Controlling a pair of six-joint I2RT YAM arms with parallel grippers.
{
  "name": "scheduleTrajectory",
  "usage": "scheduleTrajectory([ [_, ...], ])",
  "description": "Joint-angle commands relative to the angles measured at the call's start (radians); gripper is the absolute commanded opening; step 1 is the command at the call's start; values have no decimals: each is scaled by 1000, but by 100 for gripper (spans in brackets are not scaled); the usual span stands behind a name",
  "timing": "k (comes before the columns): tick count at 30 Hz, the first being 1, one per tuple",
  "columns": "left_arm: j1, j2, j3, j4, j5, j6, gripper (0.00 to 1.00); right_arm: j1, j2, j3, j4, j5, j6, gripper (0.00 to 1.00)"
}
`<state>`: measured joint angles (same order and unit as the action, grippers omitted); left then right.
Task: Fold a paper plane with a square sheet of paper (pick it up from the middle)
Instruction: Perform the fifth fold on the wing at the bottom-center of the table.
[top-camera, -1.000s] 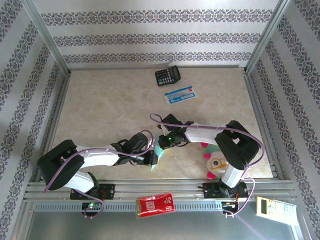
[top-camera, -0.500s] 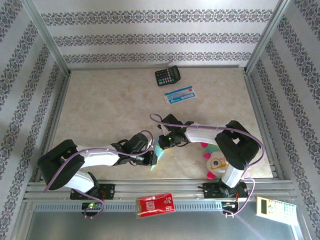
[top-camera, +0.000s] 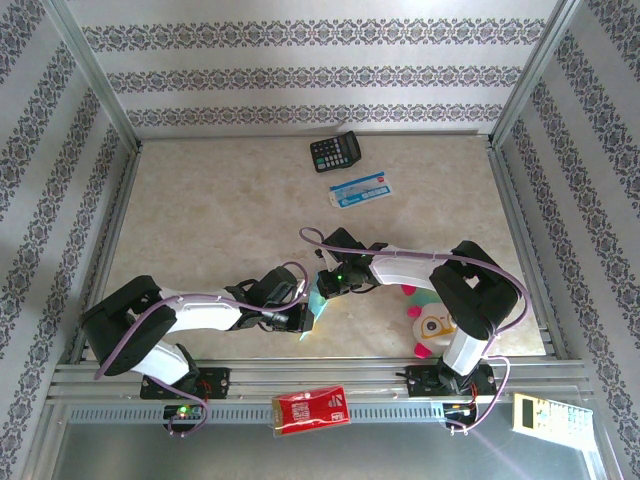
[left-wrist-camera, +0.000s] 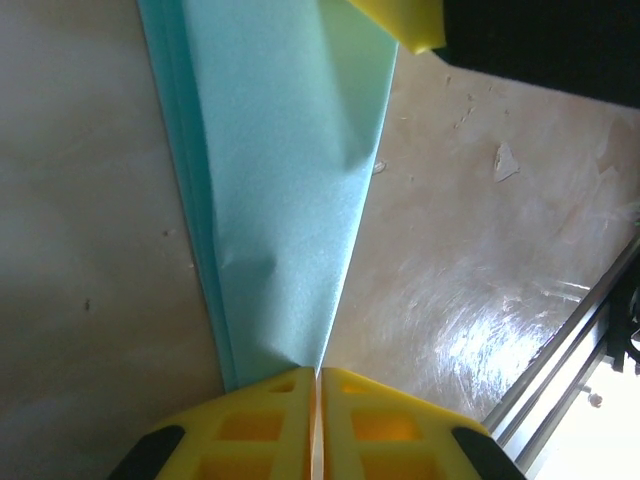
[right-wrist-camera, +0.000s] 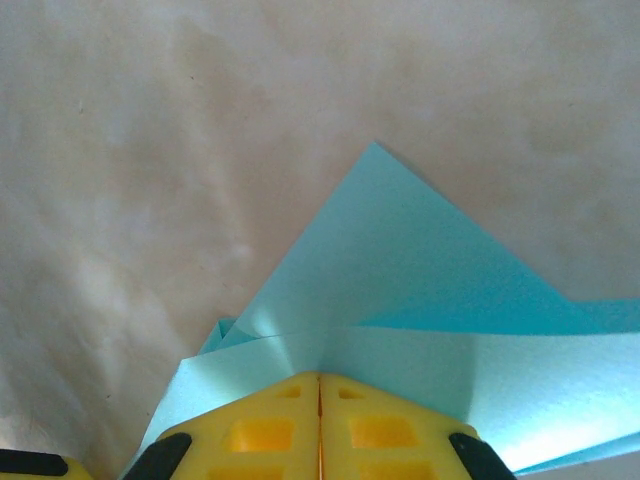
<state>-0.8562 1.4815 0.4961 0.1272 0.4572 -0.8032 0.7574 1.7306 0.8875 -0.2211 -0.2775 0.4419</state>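
My left gripper (left-wrist-camera: 317, 388) pinches the narrow tip of the paper plane (left-wrist-camera: 285, 180), while my right gripper (right-wrist-camera: 319, 388) pinches its wider folded layers over the table (top-camera: 220, 210).

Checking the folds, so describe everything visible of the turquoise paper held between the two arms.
The paper plane is thin, matte, light turquoise paper, folded into a long narrow wedge of stacked layers with a few soft dents. It lies low over the beige table near its front edge. The fingers of the left gripper are shut on its narrow end; those of the right gripper are shut on the other end, where layers spread into pointed flaps.
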Motion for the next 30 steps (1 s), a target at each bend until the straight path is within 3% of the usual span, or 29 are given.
scheduleTrajectory([
  [1, 8, -19, -2, -66, -20, 18, 14, 12, 54, -36, -62, 54, 6, 8],
  [9, -6, -109, 3, -60, 4, 2, 18, 13, 53, -37, -64, 54, 8, 8],
  [18, -46, -80, 23, -51, 40, 28, 18, 11, 55, -35, -66, 54, 6, 8],
  [30, -33, -64, 20, -143, -33, 30, 16, 11, 60, -36, -67, 54, 2, 8],
])
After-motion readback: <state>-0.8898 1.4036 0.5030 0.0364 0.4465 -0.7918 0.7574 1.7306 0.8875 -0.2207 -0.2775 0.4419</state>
